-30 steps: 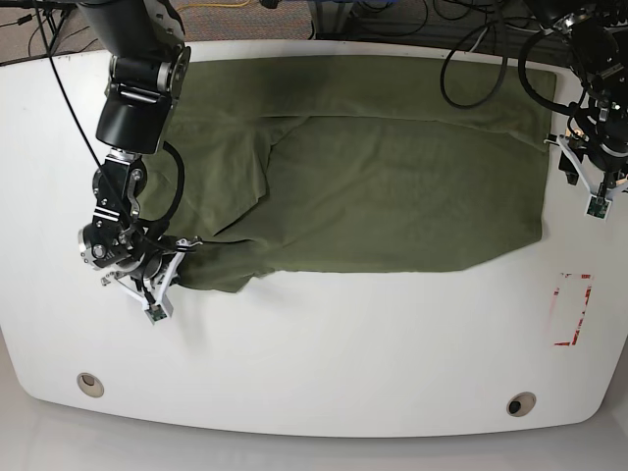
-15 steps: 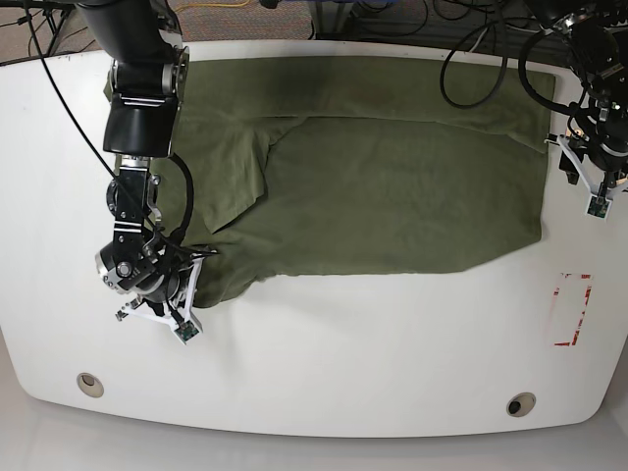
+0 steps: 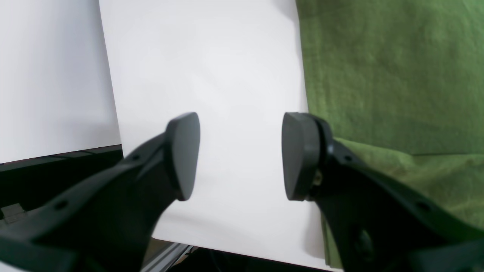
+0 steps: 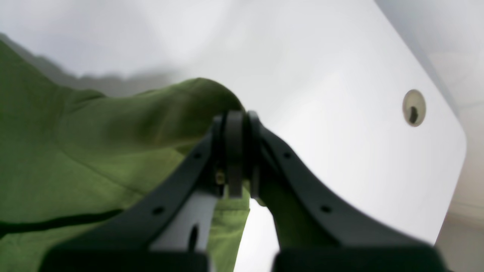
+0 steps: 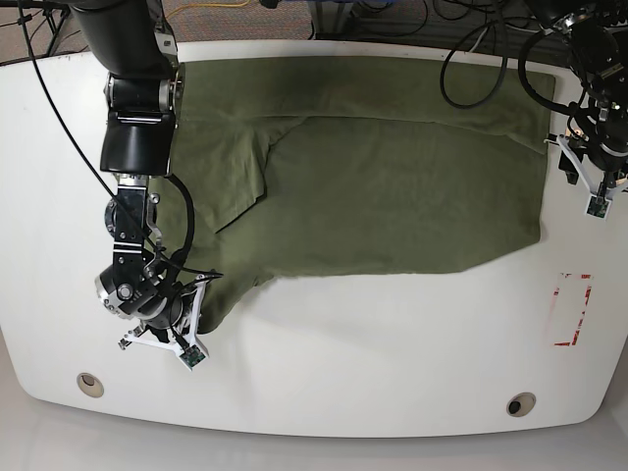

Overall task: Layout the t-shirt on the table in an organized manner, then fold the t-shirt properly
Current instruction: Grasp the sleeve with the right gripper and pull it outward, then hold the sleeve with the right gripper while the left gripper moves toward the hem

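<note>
A: What are the right gripper's (image 4: 239,158) black fingers doing?
B: They're pressed together on a bunched fold of the plain olive-green cotton t-shirt (image 5: 392,167), near the front left of the glossy white table (image 5: 343,363) in the base view, close to a round grommet hole (image 4: 413,107).

A: And the left gripper (image 3: 240,155)?
B: Its fingers stand wide apart with nothing between them, over bare table just beside the shirt's edge.

A: Where does the shirt lie?
B: Spread across the table's far half.

A: The arms?
B: The right reaches down and forward; the left hangs at the far corner, near a red-and-white tape rectangle (image 5: 572,309).
</note>
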